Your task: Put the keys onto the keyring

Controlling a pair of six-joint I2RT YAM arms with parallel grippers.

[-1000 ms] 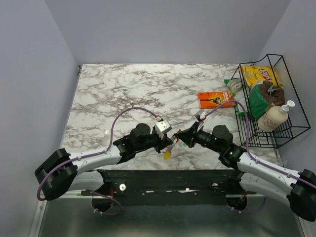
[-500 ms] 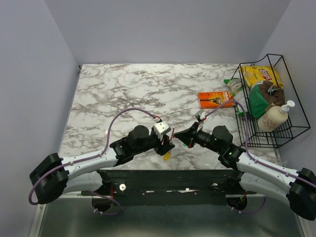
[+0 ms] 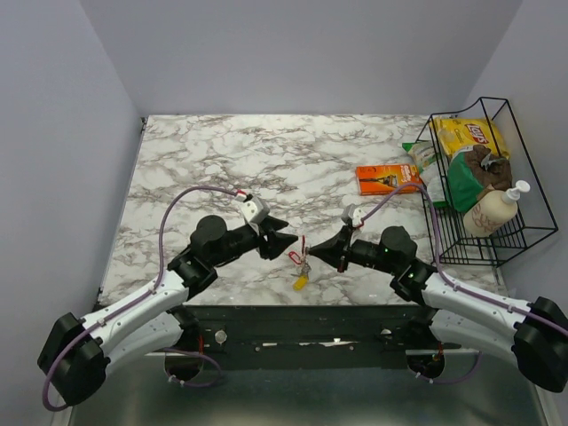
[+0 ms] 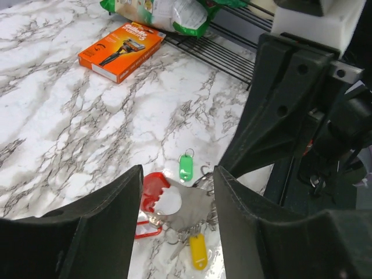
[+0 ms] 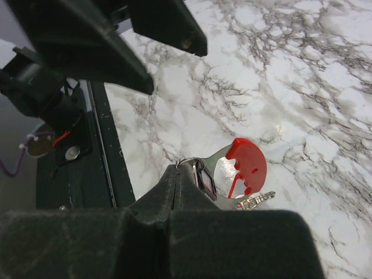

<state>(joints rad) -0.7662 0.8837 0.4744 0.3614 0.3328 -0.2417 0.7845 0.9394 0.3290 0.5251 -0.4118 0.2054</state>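
Marble table [image 3: 204,169]: both arms reach in from the near edge, tips facing each other near the front middle.

Wire basket [image 3: 532,232], far right edge of the table. It holds a yellow chip bag [image 3: 470,136] at the back, a green bag [image 3: 463,185] with a brown item [image 3: 487,166] on top of it, and a pump bottle [image 3: 491,209] at the front. A green-and-white packet [image 3: 419,155] leans at the basket's left side.

Orange packet [image 3: 387,177]: flat on the table, just left of the basket.

Left gripper [image 3: 286,236]: fingers spread wide, holding nothing, pointing at the key bunch from the left and a little apart from it.

Right gripper [image 3: 313,254]: fingers pressed together, pinching the keyring [image 5: 187,163] at their very tip.

Keys [image 3: 300,268]: bunched at the right gripper's tip, between the two grippers. Red head and yellow head [image 4: 198,251], the yellow nearest the table's front edge; the green head lies apart on the marble. I cannot tell whether the bunch rests on the marble or hangs just over it.
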